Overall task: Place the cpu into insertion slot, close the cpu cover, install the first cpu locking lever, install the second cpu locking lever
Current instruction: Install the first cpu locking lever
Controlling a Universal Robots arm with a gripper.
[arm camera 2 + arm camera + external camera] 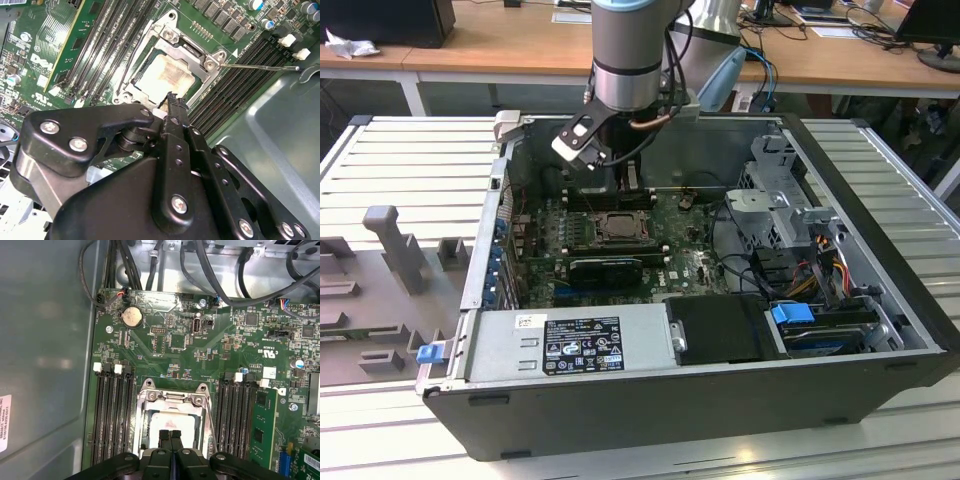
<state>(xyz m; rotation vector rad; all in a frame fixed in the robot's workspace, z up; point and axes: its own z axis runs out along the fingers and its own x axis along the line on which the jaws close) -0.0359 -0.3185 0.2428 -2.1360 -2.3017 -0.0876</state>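
Nearest the lens in both wrist views is the gripper (170,434): its two black fingers are pressed together with no gap between them and hold nothing. The fingertips (172,101) hang just above the near edge of the cpu cover (186,49); contact cannot be confirmed. Directly beyond the tips, the cpu (169,420) lies flat in the insertion slot (618,228), its dull metal top showing through the cover's square window. The cover lies down around the chip. One thin locking lever (260,65) runs out from the socket's corner over the neighbouring memory slots (235,82). Banks of these long black slots flank the socket on both sides, placing it near the middle of the green circuit board (165,342). A coin cell (132,317) sits toward the board's far edge, near bundled black cables (210,275). In the exterior view the arm (625,50) descends into the open computer case (880,300), whose power supply (570,340) occupies the near wall. The case rests on a ribbed metal table (410,160).
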